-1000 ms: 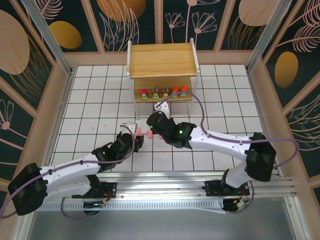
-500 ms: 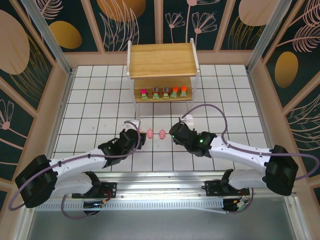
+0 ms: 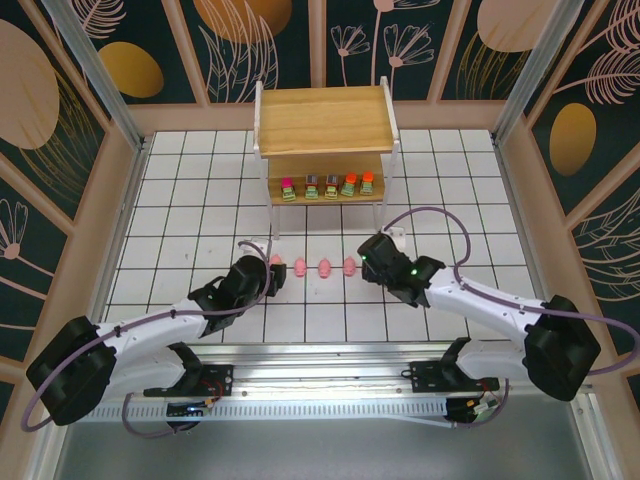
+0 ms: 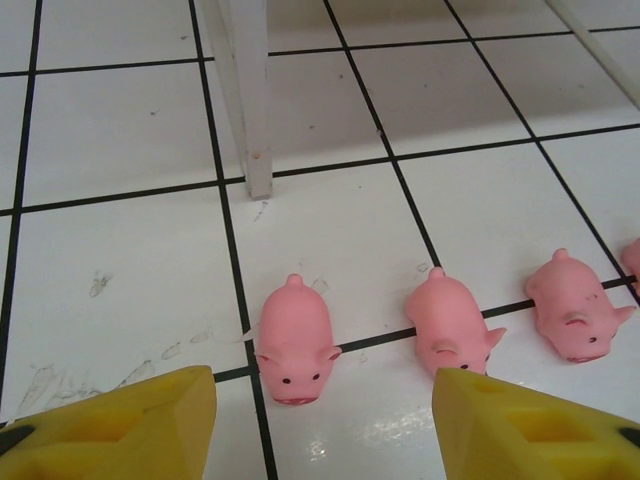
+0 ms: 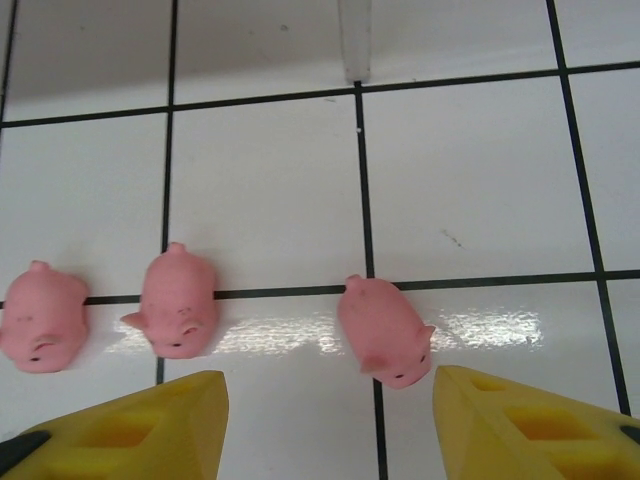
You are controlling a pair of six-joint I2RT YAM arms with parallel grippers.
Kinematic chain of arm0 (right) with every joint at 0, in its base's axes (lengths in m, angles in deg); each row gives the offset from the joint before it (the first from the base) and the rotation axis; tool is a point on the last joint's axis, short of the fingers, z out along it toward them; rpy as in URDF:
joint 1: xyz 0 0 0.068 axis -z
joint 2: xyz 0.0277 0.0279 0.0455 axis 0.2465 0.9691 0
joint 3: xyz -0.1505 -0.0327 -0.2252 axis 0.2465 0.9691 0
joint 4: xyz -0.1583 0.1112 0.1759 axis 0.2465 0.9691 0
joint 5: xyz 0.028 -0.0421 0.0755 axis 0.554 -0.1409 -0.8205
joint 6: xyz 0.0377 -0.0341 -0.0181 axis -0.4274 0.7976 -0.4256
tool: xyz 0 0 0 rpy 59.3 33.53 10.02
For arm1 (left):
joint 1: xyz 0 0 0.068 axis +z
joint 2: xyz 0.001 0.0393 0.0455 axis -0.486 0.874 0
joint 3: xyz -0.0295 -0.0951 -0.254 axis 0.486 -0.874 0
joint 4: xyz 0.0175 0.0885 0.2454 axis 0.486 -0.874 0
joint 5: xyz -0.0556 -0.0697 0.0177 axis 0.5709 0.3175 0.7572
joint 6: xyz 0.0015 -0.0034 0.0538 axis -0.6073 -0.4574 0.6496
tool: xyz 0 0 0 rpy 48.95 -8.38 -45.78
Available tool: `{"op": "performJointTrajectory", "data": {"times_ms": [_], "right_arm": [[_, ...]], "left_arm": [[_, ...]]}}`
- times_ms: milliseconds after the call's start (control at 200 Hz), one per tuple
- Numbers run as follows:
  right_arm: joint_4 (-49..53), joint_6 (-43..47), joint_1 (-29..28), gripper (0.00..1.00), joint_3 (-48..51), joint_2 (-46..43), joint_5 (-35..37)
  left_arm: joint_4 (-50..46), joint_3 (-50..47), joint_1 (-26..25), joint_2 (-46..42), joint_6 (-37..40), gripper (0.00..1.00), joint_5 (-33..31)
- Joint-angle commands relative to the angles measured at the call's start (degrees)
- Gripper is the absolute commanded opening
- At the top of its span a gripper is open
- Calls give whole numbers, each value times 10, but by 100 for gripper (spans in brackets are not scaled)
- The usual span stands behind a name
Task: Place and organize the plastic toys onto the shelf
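The left gripper point(image 4: 322, 395) hangs open and empty near the leftmost pig point(image 4: 296, 340). Five pigs point(image 3: 324, 267) line the worktop point(image 3: 180, 200) before the shelf point(image 3: 325, 120), with the right gripper point(image 5: 330, 395) open and empty beside the last. Five blocks point(image 3: 329, 185) already stand on the lower tier, so by my judgement only the pigs are left.

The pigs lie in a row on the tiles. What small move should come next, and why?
Probably ease the right gripper down over the nearest pig: its jaws are open and empty, and that pig lies just ahead of the gap between them.
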Motion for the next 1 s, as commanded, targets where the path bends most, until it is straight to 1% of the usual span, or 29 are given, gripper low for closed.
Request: {"op": "performJointTrajectory", "data": {"times_ms": [0,205,345,616,991], "right_arm": [[-1,15,19,58,10,14,-18],[-7,29,44,62,13,39,-34],[-10,43,53,63,9,64,-42],[-20,59,59,62,1,109,-50],[-35,80,67,60,1,131,-57]], "left_arm": [[30,-11,5,-14,13,60,13],[27,-9,6,-12,11,60,10],[22,-9,7,-15,9,60,7],[21,-11,6,-21,8,60,7],[21,-13,6,-25,7,60,1]]}}
